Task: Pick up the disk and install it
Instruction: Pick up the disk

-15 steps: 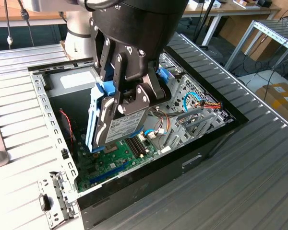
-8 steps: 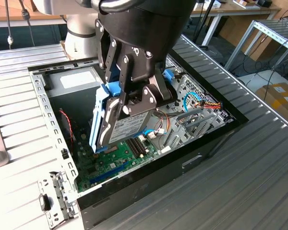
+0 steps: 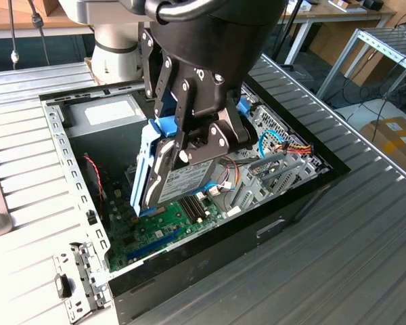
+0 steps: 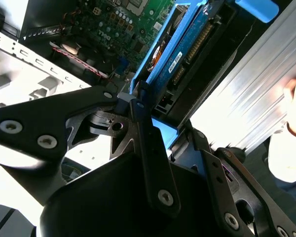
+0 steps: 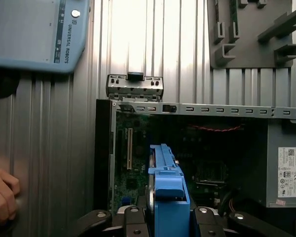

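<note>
We list one disk [image 3: 181,184], blue-railed, tilted at the exterior view's centre, over the open computer case [image 3: 62,152] and green motherboard [image 3: 155,233]. We note the gripper [image 3: 199,147], jaws pinching it by its edges.

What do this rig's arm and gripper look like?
The gripper is matte black: chunky linked finger bars pinned with round silver bolts under a rounded black housing. The arm is a pale grey cylindrical tube; the first wrist view shows its light blue cap with small print and a silver screw.
</note>
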